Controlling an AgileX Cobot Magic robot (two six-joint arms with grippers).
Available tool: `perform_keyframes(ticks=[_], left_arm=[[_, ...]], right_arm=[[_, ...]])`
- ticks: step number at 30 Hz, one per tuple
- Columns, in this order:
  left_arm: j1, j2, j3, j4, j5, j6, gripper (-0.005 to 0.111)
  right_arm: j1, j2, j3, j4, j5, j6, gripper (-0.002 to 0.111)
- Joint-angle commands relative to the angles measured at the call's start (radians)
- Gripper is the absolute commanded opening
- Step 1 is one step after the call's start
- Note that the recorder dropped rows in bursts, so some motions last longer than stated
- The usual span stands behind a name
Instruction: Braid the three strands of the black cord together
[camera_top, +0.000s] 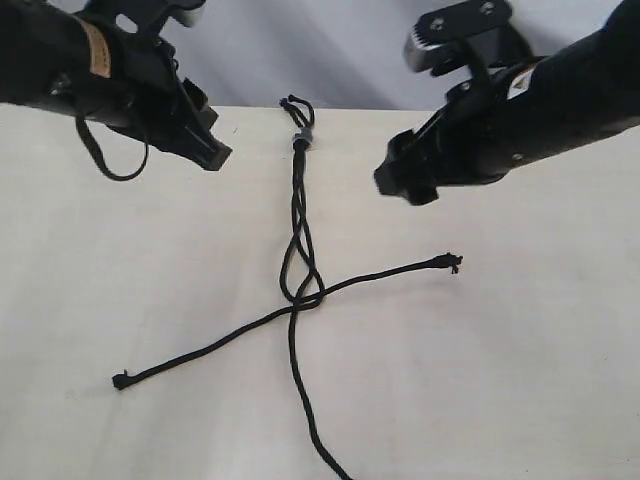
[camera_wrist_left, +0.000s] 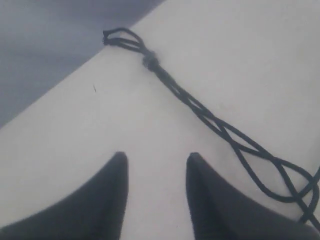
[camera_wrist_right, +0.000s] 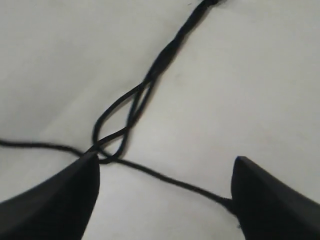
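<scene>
The black cord (camera_top: 298, 215) lies on the white table, its knot with the grey band (camera_top: 299, 137) at the far end. Below a loosely crossed stretch, the three strands part at a crossing (camera_top: 309, 297). One strand ends at the left (camera_top: 121, 381), one at the right (camera_top: 455, 263), and one runs off the near edge (camera_top: 325, 455). My left gripper (camera_top: 214, 150) (camera_wrist_left: 156, 159) hovers open and empty, left of the knot (camera_wrist_left: 151, 61). My right gripper (camera_top: 404, 182) (camera_wrist_right: 165, 161) hangs open above the table, and a strand (camera_wrist_right: 170, 179) lies on the table beneath its jaws.
The table's far edge (camera_top: 400, 108) runs just behind the knot, with grey cloth beyond. A thicker black cable loop (camera_top: 112, 165) hangs from the left arm.
</scene>
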Motion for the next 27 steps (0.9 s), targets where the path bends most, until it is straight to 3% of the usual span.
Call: perform_keyframes(ticks=[1,2,7,14,16,18,19,21,27], left_arm=[[0.008,-0.083,0.097,0.034,-0.154,-0.006,0.006],[0.008,-0.098,0.1,0.034,-0.15,-0.006,0.0],[0.008,-0.156,0.1,0.032,-0.113,-0.008,0.0],[0.008,-0.184,0.1,0.033,-0.099,-0.008,0.0],[0.008,-0.184,0.1,0.033,-0.099,-0.008,0.0],[0.008,-0.184,0.1,0.033,-0.099,-0.008,0.0],[0.008,-0.184,0.1,0.033,-0.099,-0.008,0.0],[0.008,-0.184,0.1,0.03,-0.099,-0.008,0.0],[0.008,-0.184,0.1,0.03,-0.099,-0.008,0.0]], right_arm=[[0.152,0.071,-0.004,0.01,0.079,-0.006,0.069],[0.193,0.097,-0.004,0.01,0.081,-0.006,0.069],[0.349,0.242,-0.004,-0.016,0.09,-0.006,0.069],[0.409,0.398,-0.004,-0.019,0.095,0.011,0.069],[0.409,0.436,-0.004,-0.019,0.085,0.019,0.061],[0.409,0.461,-0.004,-0.021,0.074,0.019,0.041],[0.409,0.467,-0.004,-0.06,0.077,0.027,0.022],[0.409,0.448,-0.024,-0.162,0.094,0.042,0.0],[0.409,0.413,-0.147,-0.823,0.17,0.04,-0.001]])
